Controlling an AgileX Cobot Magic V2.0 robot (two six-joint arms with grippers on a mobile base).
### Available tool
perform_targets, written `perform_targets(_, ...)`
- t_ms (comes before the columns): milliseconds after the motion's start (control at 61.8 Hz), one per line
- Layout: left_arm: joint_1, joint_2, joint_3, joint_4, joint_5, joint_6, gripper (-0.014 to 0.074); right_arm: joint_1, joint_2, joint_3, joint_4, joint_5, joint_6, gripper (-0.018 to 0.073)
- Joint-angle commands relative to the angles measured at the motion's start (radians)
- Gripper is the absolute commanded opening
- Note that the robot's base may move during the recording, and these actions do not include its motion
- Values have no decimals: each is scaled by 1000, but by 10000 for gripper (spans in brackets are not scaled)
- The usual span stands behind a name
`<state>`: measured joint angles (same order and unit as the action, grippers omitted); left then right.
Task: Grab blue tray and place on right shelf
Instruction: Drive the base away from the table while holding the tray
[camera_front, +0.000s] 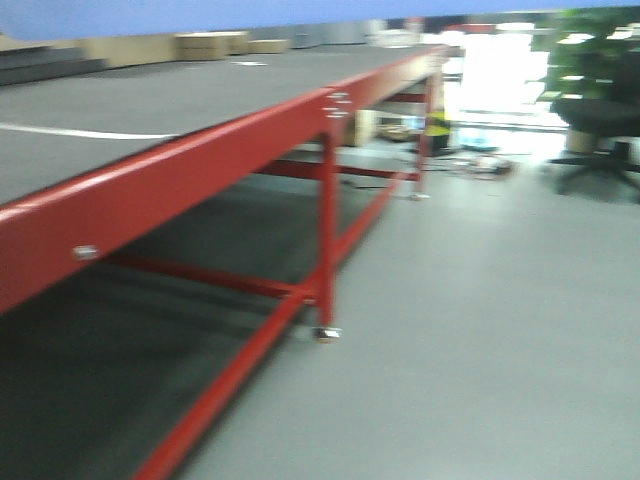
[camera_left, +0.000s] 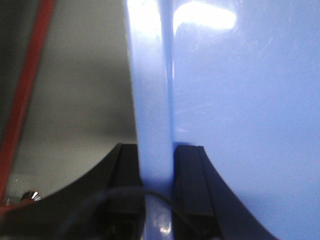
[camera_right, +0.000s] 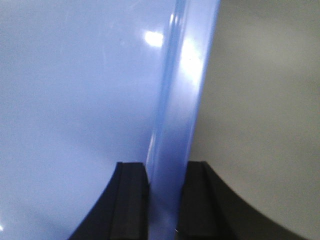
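Blue tray (camera_left: 250, 125) held aloft, showing as blue band across top of front view. Left gripper (camera_left: 156, 175) pinches one rim, right gripper (camera_right: 165, 185) the opposite rim. Jaws narrow, clamped on plastic. Two-sided hold likely keeps it level. Red-framed table (camera_front: 200, 150) alongside. No right shelf in view.

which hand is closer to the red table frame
Left. The left hand, shut on the rim of the blue tray, has the red table frame in view beside it; the right hand grips the opposite rim and shows only floor beyond.
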<state>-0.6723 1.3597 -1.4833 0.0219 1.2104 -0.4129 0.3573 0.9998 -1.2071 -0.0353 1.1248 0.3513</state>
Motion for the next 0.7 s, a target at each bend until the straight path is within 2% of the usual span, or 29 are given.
perform_targets(0, -6, -32, -28, 63, 122, 20, -48, -6, -22, -41, -56, -58, -25, 57)
perform_targets(680, -6, -32, -28, 63, 122, 20, -48, -6, -22, -41, -56, -58, -25, 57)
